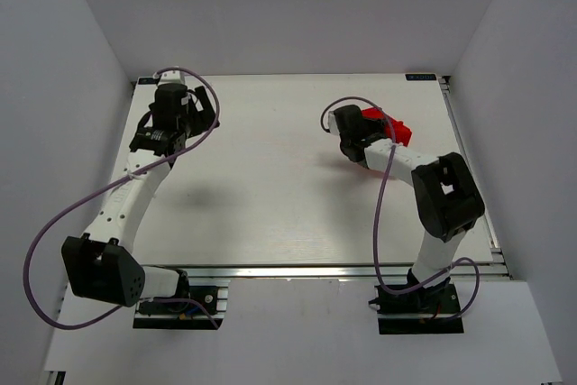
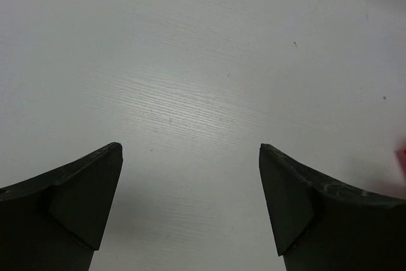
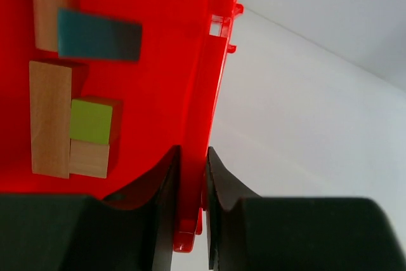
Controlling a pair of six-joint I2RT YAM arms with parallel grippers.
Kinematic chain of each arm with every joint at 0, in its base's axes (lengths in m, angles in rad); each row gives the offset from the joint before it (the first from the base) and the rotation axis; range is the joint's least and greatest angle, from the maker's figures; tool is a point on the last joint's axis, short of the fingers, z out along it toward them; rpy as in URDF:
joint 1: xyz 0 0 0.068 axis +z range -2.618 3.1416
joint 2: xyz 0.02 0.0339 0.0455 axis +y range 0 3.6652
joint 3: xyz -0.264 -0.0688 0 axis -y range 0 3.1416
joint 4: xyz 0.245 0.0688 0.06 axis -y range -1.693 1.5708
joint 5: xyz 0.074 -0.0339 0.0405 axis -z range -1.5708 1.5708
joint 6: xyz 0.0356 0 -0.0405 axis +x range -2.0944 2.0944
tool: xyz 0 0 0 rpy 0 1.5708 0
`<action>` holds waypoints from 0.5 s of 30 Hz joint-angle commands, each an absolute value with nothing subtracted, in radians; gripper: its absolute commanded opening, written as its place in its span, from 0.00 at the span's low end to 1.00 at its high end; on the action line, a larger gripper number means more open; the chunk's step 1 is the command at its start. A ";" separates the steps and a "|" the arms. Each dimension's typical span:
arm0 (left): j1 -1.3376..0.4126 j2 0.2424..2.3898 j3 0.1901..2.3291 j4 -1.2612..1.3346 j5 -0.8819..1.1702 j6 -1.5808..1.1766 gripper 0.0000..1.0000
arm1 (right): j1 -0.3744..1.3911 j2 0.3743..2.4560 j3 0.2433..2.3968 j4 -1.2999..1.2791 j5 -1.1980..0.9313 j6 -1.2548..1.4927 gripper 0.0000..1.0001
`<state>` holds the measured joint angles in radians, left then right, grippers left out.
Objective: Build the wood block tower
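My right gripper [image 3: 192, 163] is shut on the side wall of a red plastic bin [image 3: 165, 61], one finger inside and one outside. Inside the bin lie loose wood blocks: a teal one [image 3: 98, 35], a lime-green one [image 3: 91, 121], a long tan one [image 3: 49, 118], a small tan one [image 3: 89, 158] and another tan one [image 3: 52, 4] at the top. No stack stands. In the top view the bin [image 1: 389, 126] is at the back right, under my right gripper [image 1: 361, 143]. My left gripper [image 2: 190, 201] is open and empty over bare table, at the back left in the top view [image 1: 185, 105].
The white table [image 1: 270, 187] lies between the two arms. Grey walls close in the back and both sides. A purple cable [image 1: 352, 104] loops near the right wrist. A red sliver [image 2: 401, 160] shows at the right edge of the left wrist view.
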<state>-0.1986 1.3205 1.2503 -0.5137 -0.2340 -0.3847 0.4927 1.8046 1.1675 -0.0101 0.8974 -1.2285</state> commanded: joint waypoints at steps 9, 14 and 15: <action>-0.196 1.305 1.195 -0.459 -0.204 -0.342 0.98 | 0.610 1.845 1.063 0.347 1.190 -1.641 0.00; -0.198 1.302 1.183 -0.446 -0.184 -0.333 0.98 | 0.663 1.868 1.051 0.391 1.210 -1.707 0.00; -0.196 1.299 1.180 -0.443 -0.180 -0.333 0.98 | 0.669 1.871 1.051 0.387 1.212 -1.707 0.00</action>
